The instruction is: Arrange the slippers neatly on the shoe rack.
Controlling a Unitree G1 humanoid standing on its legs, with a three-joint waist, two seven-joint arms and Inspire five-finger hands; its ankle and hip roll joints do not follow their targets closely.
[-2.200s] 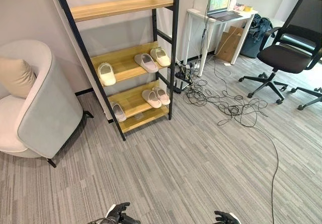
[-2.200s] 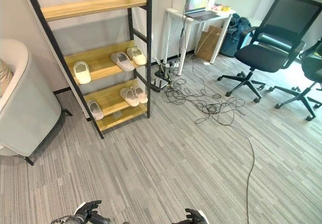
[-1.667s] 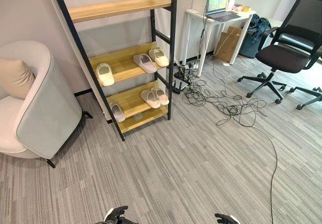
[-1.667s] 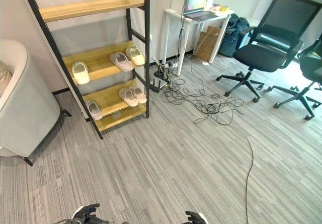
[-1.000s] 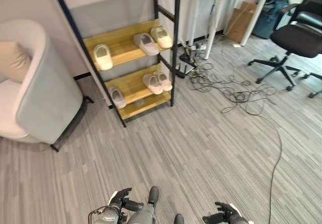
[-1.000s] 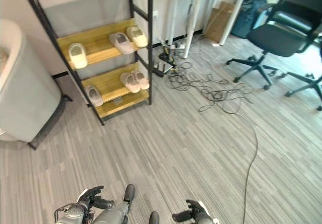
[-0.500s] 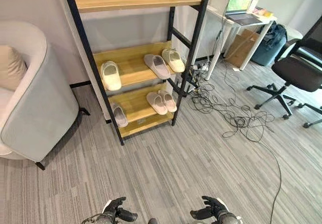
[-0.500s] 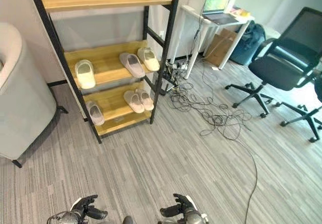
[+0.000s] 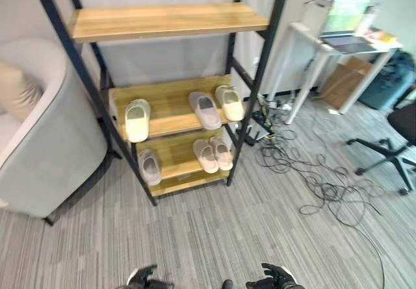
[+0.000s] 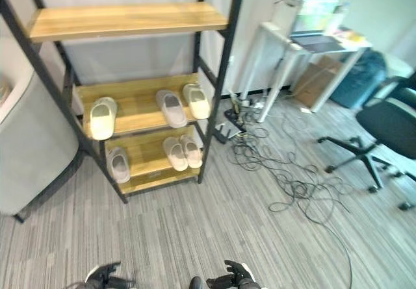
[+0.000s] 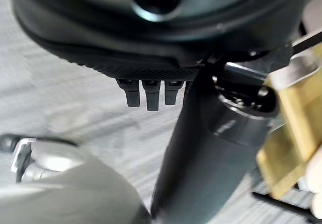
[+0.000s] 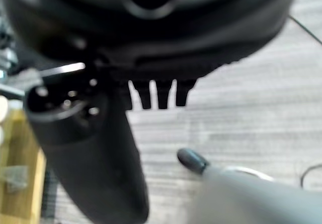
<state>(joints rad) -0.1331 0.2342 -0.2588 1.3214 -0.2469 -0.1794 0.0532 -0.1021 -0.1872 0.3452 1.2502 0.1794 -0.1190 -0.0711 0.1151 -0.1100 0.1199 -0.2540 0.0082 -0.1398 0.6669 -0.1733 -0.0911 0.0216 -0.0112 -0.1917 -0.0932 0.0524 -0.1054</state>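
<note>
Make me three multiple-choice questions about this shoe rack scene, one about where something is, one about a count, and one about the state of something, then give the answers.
1. Where does the lone cream slipper lie?
A. On the middle shelf's left part
B. On the floor
C. On the top shelf

2. How many slippers lie on the bottom shelf?
A. One
B. Three
C. Five

3. What is the state of the top shelf?
A. Stacked with boxes
B. Holding a pair of slippers
C. Bare wood with nothing on it

Answers:
1. A: the cream slipper sits alone at the left of the middle shelf, apart from the two at its right.
2. B: one grey slipper at the left and a pair at the right.
3. C: the eye views show only its wooden surface.
</note>
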